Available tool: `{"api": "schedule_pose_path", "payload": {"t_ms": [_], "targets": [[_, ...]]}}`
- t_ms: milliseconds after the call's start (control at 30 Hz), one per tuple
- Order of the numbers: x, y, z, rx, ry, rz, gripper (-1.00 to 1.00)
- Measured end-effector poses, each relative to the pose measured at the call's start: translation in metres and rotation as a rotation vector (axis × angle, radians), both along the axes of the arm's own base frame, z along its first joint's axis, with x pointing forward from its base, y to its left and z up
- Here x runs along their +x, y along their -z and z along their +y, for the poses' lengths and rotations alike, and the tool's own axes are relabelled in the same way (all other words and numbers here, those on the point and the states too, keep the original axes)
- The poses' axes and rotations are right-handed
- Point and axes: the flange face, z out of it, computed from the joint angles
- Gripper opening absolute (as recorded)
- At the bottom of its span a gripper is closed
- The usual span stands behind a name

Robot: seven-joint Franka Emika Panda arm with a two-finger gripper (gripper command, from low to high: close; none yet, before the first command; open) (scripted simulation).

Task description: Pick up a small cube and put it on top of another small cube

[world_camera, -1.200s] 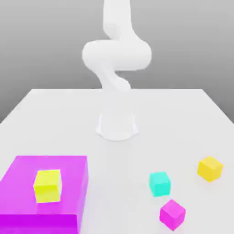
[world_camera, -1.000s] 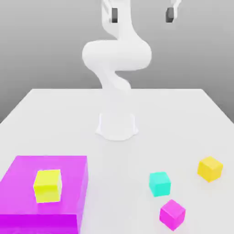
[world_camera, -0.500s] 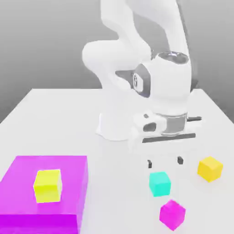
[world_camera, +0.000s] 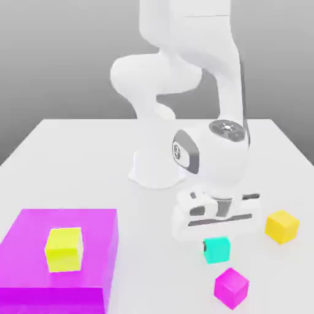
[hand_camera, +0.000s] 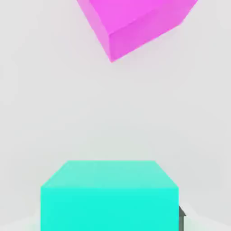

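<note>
The small teal cube [world_camera: 217, 249] [hand_camera: 109, 198] rests on the white table, toward the exterior view's right front. My gripper [world_camera: 216, 245] has come straight down over it and is shut on it. One dark fingertip [world_camera: 203, 246] shows at the cube's side, and a fingertip [hand_camera: 182, 217] presses its edge in the hand view. The small orange-yellow cube [world_camera: 282, 226] sits alone on the table, to the exterior view's right of the teal one and slightly farther back.
A small magenta cube [world_camera: 232, 287] [hand_camera: 135, 22] lies just in front of the teal one. A wide flat magenta block [world_camera: 98, 233] at the front left carries a lemon yellow-green cube [world_camera: 64, 249]. The arm's base [world_camera: 157, 168] stands mid-table.
The hand dropped from high above down onto the teal cube. Its fingers, open wide half a second ago, have closed on the cube. No cube has shifted.
</note>
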Motion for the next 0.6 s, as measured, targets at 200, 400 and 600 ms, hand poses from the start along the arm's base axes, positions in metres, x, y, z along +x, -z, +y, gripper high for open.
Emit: {"api": "schedule_pose_path", "payload": {"t_ms": [200,400,600], "targets": [[-0.004,-0.049,0.012,-0.001,-0.015,0.0,-1.0],[-0.023,-0.075,0.089,0.005,-0.048,-0.001,-1.0],[-0.062,-0.098,0.162,0.002,-0.073,0.0,-1.0]]}}
